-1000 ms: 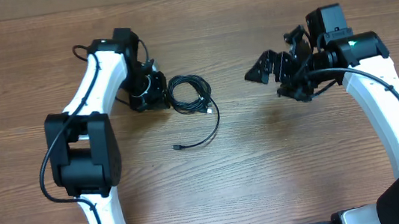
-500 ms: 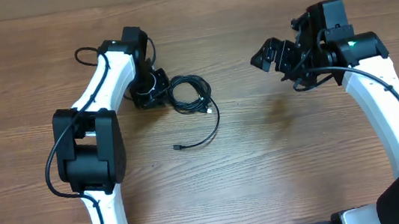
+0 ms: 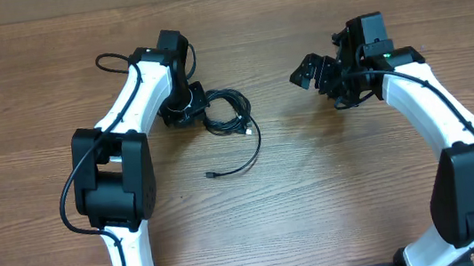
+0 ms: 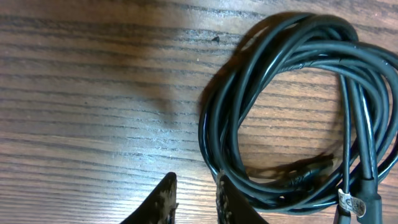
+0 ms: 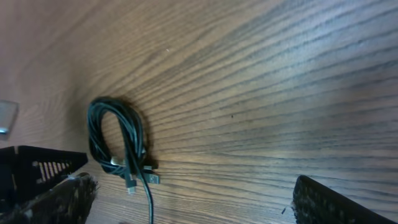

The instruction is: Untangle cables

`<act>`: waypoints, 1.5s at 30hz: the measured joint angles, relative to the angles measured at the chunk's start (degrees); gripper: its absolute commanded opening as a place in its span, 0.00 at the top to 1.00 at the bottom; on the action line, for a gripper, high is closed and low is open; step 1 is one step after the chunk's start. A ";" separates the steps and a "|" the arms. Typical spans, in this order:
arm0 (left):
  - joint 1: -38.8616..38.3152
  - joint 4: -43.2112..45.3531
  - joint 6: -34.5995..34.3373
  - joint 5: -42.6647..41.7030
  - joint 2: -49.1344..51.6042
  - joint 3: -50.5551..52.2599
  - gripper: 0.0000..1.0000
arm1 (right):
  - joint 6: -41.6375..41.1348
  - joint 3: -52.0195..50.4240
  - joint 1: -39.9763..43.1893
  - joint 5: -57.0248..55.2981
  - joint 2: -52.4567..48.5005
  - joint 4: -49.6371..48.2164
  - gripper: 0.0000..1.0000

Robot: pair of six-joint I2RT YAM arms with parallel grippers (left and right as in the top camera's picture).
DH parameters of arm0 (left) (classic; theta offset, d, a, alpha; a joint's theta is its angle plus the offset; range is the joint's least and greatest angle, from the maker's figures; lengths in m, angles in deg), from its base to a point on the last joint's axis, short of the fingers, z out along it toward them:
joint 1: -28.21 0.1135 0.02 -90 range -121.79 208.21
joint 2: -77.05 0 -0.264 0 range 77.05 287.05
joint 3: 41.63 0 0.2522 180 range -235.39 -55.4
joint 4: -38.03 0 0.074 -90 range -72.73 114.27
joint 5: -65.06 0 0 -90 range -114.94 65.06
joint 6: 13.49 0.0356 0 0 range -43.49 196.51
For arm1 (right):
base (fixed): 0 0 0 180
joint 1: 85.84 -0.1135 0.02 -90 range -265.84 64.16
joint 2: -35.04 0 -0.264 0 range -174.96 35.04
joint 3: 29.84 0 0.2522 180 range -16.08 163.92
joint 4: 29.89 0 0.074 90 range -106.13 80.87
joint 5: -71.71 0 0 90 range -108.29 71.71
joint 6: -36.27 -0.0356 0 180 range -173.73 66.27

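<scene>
The cables [image 3: 227,112] lie as one black coil left of the table's middle, with a loose tail curving down to a small plug [image 3: 210,175]. My left gripper [image 3: 194,109] sits at the coil's left edge. In the left wrist view its fingertips [image 4: 168,198] are slightly apart with bare wood between them, and the right tip touches the outside of the coil [image 4: 280,112]. A silver-banded plug [image 4: 354,204] shows at the lower right. My right gripper [image 3: 313,75] hovers wide open to the right, holding nothing. Its wrist view shows the coil [image 5: 118,140] far ahead.
The wooden table [image 3: 332,185] fills the view. The left arm's white links [image 3: 129,91] run from the front edge up to the coil. In the right wrist view the left gripper's black body [image 5: 37,165] shows beside the coil.
The left arm has shifted slightly right and back against the coil, and its jaws have parted from shut. The right gripper has moved lower, still open.
</scene>
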 measured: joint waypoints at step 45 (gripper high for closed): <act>-4.79 15.65 -1.42 2.91 0.02 5.18 0.27 | -19.52 -6.21 -19.91 -26.47 -1.38 -15.65 0.00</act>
